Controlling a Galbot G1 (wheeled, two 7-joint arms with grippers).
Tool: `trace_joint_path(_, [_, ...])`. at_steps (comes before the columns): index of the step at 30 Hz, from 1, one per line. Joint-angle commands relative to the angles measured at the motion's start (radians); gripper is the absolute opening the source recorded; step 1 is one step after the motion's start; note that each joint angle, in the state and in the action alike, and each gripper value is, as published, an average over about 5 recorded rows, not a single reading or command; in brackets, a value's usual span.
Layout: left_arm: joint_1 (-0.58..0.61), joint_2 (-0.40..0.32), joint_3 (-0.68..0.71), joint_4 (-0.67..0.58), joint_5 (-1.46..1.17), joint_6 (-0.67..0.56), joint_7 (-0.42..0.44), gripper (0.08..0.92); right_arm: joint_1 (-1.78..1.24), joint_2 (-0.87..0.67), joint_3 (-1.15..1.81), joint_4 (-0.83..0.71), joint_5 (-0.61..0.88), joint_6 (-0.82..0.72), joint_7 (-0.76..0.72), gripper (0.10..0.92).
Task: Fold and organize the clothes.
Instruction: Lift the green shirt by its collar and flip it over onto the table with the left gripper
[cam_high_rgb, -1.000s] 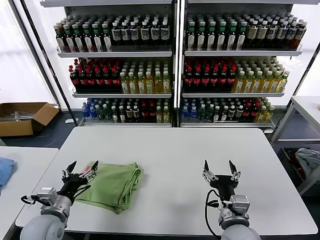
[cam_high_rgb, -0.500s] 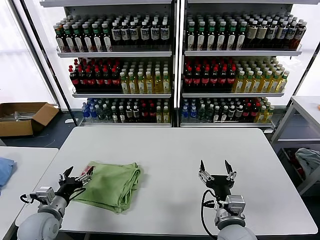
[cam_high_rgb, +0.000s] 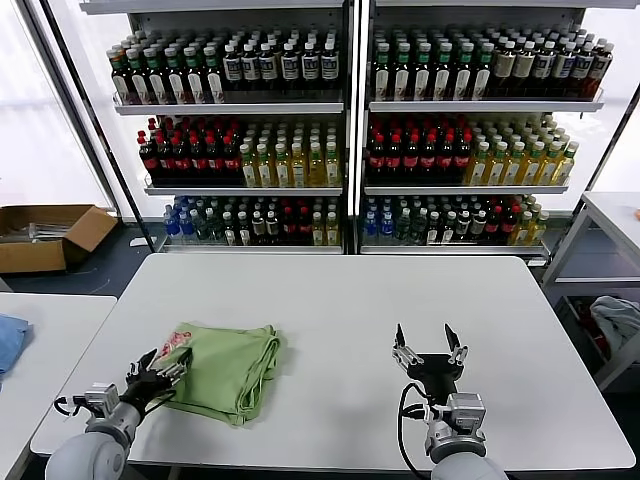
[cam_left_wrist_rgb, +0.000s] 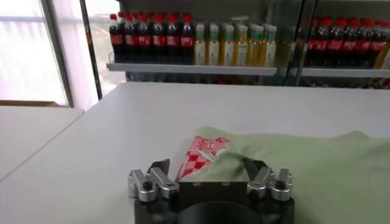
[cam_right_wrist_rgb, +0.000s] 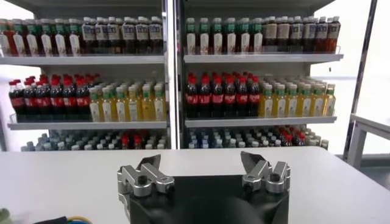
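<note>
A light green shirt (cam_high_rgb: 228, 362) lies folded on the left part of the white table (cam_high_rgb: 340, 295), its red-and-white print (cam_high_rgb: 178, 342) at the far left corner. My left gripper (cam_high_rgb: 165, 368) is low at the shirt's left edge, open. In the left wrist view the left gripper (cam_left_wrist_rgb: 207, 165) has one finger beside the print (cam_left_wrist_rgb: 204, 155) and the other over the green shirt (cam_left_wrist_rgb: 304, 167). My right gripper (cam_high_rgb: 424, 335) hovers open over bare table to the right of the shirt. Nothing sits between the right gripper's (cam_right_wrist_rgb: 201, 159) fingers.
Shelves of bottles (cam_high_rgb: 340, 130) stand behind the table. A side table at the left carries a blue cloth (cam_high_rgb: 8, 342), with a cardboard box (cam_high_rgb: 45, 235) on the floor behind it. At the far right, a pale cloth (cam_high_rgb: 615, 322) lies under another table.
My left gripper has dropped and moved onto the shirt's left edge, its fingers a little closer together. The right gripper has drifted slightly left and lower.
</note>
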Motion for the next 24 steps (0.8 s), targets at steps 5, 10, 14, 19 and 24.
trace_joint_path(5, [0.007, 0.009, 0.003, 0.026, 0.007, 0.009, 0.034, 0.559, 0.0, -0.006, 0.002, 0.014, 0.0, -0.001, 0.0, 0.823])
trace_joint_path(10, [0.01, -0.001, -0.001, 0.022, 0.01, 0.006, 0.029, 0.411, 0.004, -0.016, 0.01, 0.025, 0.005, -0.004, 0.004, 0.823])
trace_joint_path(14, [0.008, -0.014, -0.004, 0.026, 0.02, 0.007, 0.021, 0.299, 0.019, -0.028, 0.015, 0.039, 0.013, -0.02, 0.015, 0.823])
trace_joint_path(19, [0.011, 0.009, -0.068, 0.006, -0.004, 0.007, -0.01, 0.153, 0.035, -0.037, 0.029, 0.049, 0.022, -0.039, 0.028, 0.823])
trace_joint_path(24, [0.035, 0.143, -0.234, -0.034, -0.066, 0.008, -0.037, 0.104, 0.042, -0.037, 0.04, 0.058, 0.035, -0.047, 0.029, 0.823])
